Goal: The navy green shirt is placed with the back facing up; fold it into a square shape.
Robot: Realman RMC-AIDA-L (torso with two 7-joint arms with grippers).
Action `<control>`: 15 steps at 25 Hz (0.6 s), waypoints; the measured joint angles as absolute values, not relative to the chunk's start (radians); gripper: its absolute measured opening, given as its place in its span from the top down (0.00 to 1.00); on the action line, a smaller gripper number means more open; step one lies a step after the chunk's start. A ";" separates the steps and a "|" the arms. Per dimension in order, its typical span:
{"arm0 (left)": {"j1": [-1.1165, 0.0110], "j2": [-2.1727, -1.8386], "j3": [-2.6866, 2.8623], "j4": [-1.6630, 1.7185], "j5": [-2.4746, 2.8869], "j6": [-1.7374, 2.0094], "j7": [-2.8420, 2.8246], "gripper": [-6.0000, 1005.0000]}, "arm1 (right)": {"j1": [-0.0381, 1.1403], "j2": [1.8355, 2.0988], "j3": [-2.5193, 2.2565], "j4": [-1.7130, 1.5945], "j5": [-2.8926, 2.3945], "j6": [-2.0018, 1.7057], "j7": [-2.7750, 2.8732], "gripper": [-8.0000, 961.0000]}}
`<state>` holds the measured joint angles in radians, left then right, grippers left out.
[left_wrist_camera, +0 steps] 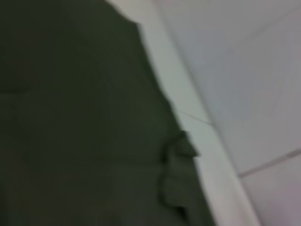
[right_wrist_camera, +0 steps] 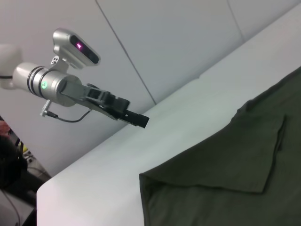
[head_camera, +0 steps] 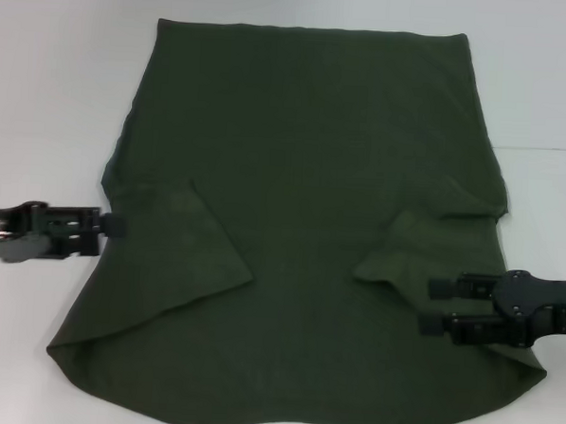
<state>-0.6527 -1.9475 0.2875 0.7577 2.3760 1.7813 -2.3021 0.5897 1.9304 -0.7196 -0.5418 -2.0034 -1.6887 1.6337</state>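
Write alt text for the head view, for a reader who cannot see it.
A dark olive green shirt lies spread on a white table, both sleeves folded inward onto the body. The left gripper hovers at the shirt's left edge, and the right gripper reaches over the right side just below the folded sleeve, jaws apart.

A white table (head_camera: 52, 86) fills the head view — smooth, matte, evenly lit, with a faint seam line running across at the right. In the right wrist view its rounded edge (right_wrist_camera: 70, 183) meets a pale grey panelled wall (right_wrist_camera: 178, 42) crossed by thin dark joint lines — some cluttered cables show in the dim corner below
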 joint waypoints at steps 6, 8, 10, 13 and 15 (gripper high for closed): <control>-0.649 -1.939 0.230 0.764 2.558 1.677 -2.374 0.21 | 0.615 1.939 -0.723 -0.541 -2.038 -1.678 1.652 0.11; -0.646 -1.939 0.225 0.762 2.586 1.659 -2.377 0.21 | 0.622 1.940 -0.724 -0.537 -2.045 -1.677 1.657 0.11; -0.644 -1.939 0.221 0.762 2.607 1.653 -2.378 0.21 | 0.629 1.940 -0.724 -0.533 -2.053 -1.675 1.660 0.11; -0.643 -1.938 0.220 0.759 2.656 1.653 -2.378 0.21 | 0.632 1.940 -0.724 -0.531 -2.062 -1.675 1.661 0.11; -0.643 -1.940 0.220 0.757 2.677 1.653 -2.379 0.21 | 0.632 1.940 -0.724 -0.531 -2.063 -1.674 1.661 0.11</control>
